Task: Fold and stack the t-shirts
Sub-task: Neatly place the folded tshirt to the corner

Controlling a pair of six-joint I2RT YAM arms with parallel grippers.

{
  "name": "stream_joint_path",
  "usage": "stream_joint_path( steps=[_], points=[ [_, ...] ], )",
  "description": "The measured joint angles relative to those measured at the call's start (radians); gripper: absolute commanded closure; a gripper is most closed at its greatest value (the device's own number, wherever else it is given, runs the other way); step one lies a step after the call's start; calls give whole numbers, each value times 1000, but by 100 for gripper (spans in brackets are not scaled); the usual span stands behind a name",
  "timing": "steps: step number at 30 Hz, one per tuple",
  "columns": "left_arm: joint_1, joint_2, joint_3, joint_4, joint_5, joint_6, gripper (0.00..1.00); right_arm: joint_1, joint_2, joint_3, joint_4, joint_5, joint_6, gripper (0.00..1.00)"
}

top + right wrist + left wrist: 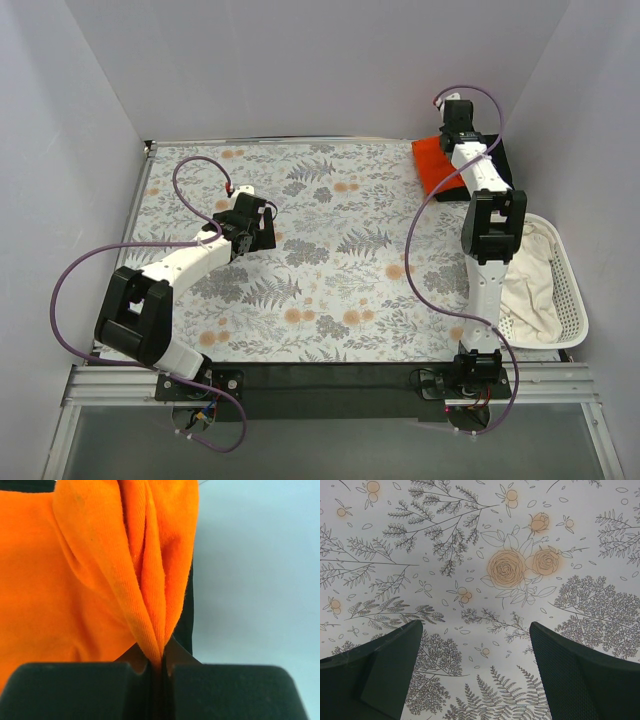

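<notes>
The orange t-shirt (434, 162) lies folded at the table's far right corner, on top of the black t-shirt (498, 158), which shows as a dark edge beside and under it. My right gripper (457, 128) is over that stack and is shut on a bunched fold of the orange t-shirt (150, 580); a strip of the black t-shirt (187, 615) shows behind the fold. My left gripper (262, 226) is open and empty, hovering over the floral tablecloth (485, 580) left of centre, its fingers (385, 665) wide apart.
A white slatted basket (568, 290) holding cream cloth (525, 285) stands at the right edge, beside the right arm. White walls close the table on the left, far and right sides. The floral cloth (340, 260) covers the tabletop.
</notes>
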Motion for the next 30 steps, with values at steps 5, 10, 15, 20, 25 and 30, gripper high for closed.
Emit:
stream_joint_path(
  steps=[5,10,15,20,25,30],
  points=[
    [0,0,0,0,2,0,19,-18,42,-9,48,19,0,99],
    [0,0,0,0,7,1,19,-31,88,-32,107,68,-10,99],
    [0,0,0,0,8,3,19,-31,127,-61,162,124,-31,99],
    [0,0,0,0,10,3,20,-32,133,-80,206,161,-27,82],
    [0,0,0,0,13,3,20,-44,134,-80,233,216,-23,45],
    [0,0,0,0,14,3,20,-64,134,-83,260,305,-21,32]
  ],
)
